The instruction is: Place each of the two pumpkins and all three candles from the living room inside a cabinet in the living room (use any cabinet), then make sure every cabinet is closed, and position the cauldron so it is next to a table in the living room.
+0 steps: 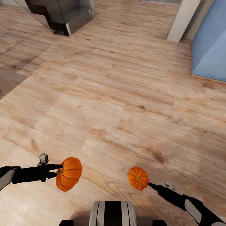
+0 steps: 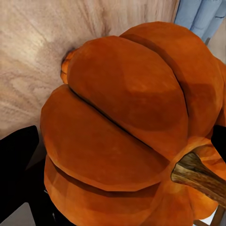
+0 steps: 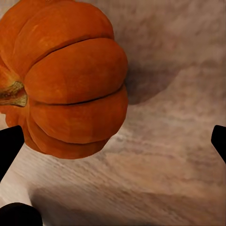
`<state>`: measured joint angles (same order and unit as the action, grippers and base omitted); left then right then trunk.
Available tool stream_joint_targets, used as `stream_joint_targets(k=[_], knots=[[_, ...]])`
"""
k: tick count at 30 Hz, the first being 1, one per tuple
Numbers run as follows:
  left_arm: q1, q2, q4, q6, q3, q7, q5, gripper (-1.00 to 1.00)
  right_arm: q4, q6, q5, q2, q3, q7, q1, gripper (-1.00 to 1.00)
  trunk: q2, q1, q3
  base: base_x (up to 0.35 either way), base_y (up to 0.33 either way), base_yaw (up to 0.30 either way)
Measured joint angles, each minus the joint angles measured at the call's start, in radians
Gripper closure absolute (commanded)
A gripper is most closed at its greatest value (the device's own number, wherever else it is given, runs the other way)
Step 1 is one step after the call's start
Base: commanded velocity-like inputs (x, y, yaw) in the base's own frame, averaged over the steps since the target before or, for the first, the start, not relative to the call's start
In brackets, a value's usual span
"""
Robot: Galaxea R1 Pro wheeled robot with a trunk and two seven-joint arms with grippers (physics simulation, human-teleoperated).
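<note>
One pumpkin sits at the tip of the left gripper, near left over the floor. The other pumpkin sits at the right gripper, near right. A cabinet stands far left; a wall far right.

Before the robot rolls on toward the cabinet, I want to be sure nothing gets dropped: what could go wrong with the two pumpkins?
1. The right pumpkin sits on the floor, not held by the right gripper; in the right wrist view it lies off to one side, so it would be left behind.
2. The left pumpkin sticks out past the left gripper; it could bump furniture.
3. The left one hangs over the bare wood floor; a dropped one may roll away.
</note>
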<state>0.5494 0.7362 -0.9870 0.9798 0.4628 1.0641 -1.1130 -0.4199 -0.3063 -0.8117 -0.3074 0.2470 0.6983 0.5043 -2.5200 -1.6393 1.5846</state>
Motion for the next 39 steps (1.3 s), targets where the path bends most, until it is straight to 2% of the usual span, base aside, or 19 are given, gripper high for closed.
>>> stream_joint_targets(k=[28, 39], knots=[[0.0, -0.001, 0.009, 0.0, 0.0, 0.001, 0.0, 1.0, -0.001, 0.0, 0.0, 0.0, 0.0, -0.002, 0.0, -1.0, 0.0, 0.0, 0.0, 0.048, 0.045, 0.0], [0.0, -0.001, 0.007, -0.001, 0.0, 0.001, 0.001, 1.0, 0.0, 0.008, 0.0, 0.0, 0.0, -0.002, 0.0, -1.0, -0.002, -0.003, 0.027, 0.0, 0.0, 0.0]])
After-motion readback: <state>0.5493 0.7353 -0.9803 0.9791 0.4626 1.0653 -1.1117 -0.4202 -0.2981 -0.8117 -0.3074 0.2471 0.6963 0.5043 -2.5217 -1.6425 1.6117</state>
